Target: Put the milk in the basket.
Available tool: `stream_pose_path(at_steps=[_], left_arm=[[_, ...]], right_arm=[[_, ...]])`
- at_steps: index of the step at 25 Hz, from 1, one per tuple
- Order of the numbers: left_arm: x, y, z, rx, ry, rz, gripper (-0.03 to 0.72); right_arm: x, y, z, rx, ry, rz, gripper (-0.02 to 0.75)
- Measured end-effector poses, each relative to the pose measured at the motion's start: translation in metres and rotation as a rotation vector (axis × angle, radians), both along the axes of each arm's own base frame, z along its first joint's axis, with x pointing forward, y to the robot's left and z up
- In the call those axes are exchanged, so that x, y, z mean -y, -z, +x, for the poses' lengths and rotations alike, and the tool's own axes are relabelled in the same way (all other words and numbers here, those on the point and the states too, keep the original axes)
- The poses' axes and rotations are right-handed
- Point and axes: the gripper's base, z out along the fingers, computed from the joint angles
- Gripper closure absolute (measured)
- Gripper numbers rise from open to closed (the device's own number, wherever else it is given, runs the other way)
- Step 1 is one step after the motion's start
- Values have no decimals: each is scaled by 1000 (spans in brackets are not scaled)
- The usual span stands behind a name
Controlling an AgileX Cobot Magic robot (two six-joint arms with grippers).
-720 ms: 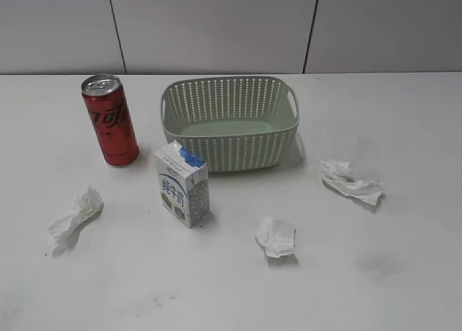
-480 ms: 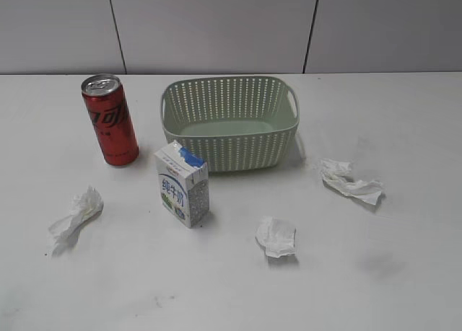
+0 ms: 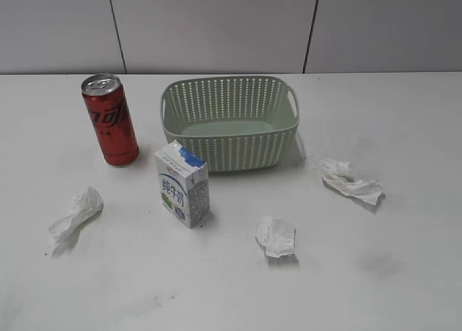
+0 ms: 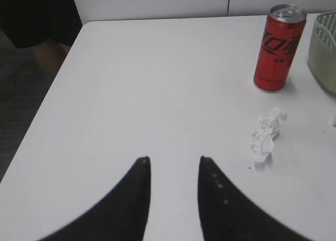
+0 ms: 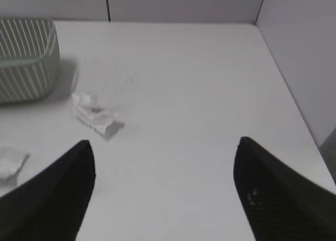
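The milk (image 3: pixel 182 184), a small white carton with a blue top patch, stands upright on the white table just in front of the left end of the basket (image 3: pixel 229 121). The pale green basket is empty; its edge also shows in the left wrist view (image 4: pixel 324 49) and in the right wrist view (image 5: pixel 26 60). Neither gripper shows in the exterior view. My left gripper (image 4: pixel 174 159) is open and empty over bare table, left of the can. My right gripper (image 5: pixel 165 144) is wide open and empty over the table's right part.
A tall red soda can (image 3: pixel 110 120) stands left of the basket and also shows in the left wrist view (image 4: pixel 278 46). Crumpled tissues lie at the left (image 3: pixel 74 218), front middle (image 3: pixel 276 237) and right (image 3: pixel 349 181). The table's left edge (image 4: pixel 52 88) and a right-side wall (image 5: pixel 299 57) are near.
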Motion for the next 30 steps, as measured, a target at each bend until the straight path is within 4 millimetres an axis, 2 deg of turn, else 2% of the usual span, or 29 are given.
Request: stream_pose_path(at_steps=[5,12,17,20,23,30], left_arm=[[0,0,0,0,0,0,458],[0,0,0,0,0,-1,454],[0,0,0,0,0,-1,453],[0,0,0,0,0,-1,452],[0,0,0,0,0,-1,452],[0,0,0,0,0,-1,450]], right_arm=[[-1,-19,42,78,0,3,103],[-11,-9,124,-217,-49,72,122],[-37,-16,182,-361,-209,22,137],[-70,-21,215,-433,-338,-12,142],[-113,-25,237,-470,-470,-50,143],[-207,-24,264,-606,-671,-123,143]])
